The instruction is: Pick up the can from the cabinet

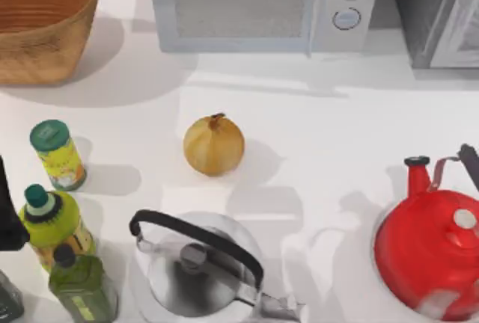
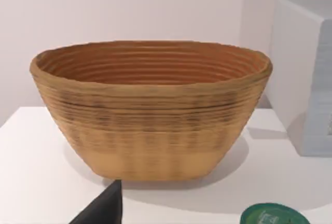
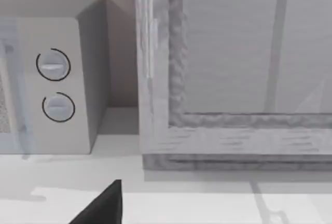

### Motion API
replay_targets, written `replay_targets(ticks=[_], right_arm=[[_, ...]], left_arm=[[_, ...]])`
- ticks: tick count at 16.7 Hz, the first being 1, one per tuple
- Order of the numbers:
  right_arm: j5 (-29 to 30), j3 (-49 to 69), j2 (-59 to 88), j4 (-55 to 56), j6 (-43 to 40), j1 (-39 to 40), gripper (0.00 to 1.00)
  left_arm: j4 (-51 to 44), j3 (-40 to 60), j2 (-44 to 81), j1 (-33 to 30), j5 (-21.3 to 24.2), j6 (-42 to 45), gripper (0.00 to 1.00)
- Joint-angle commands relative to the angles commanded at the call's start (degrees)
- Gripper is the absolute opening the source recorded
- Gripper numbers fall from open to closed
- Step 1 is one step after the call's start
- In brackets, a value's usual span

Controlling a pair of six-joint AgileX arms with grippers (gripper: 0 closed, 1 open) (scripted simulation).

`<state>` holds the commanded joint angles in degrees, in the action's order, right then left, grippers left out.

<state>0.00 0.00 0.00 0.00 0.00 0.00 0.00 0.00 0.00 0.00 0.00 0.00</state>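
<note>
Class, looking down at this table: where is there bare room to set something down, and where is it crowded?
Bare: between the onion and the red kettle, and before the microwave. Crowded: the left edge, with three bottles beside the steel kettle.

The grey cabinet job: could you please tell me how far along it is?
Done: nothing, apparently. The grey glass-fronted cabinet at the back right seems shut. In hand: nothing; the left end effector sits at the left edge of the table, near a green-lidded yellow can standing untouched, and the right end effector hovers by the round red kettle. Left: reaching, grasping and lifting the can.
</note>
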Motion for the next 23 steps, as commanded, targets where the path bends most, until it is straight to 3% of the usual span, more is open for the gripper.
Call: replay_targets(ticks=[5, 9, 23], right_arm=[[0.66, 2.66, 2.36, -0.79, -0.06, 0.06, 1.00], [2.44, 12.54, 10.27, -3.19, -0.05, 0.95, 1.00], [9.57, 76.93, 57.80, -17.59, 0.81, 8.10, 1.00]], left_arm=[[0.00, 0.00, 0.00, 0.00, 0.00, 0.00, 1.00], [0.00, 0.00, 0.00, 0.00, 0.00, 0.00, 1.00], [0.00, 0.00, 0.00, 0.00, 0.00, 0.00, 1.00]])
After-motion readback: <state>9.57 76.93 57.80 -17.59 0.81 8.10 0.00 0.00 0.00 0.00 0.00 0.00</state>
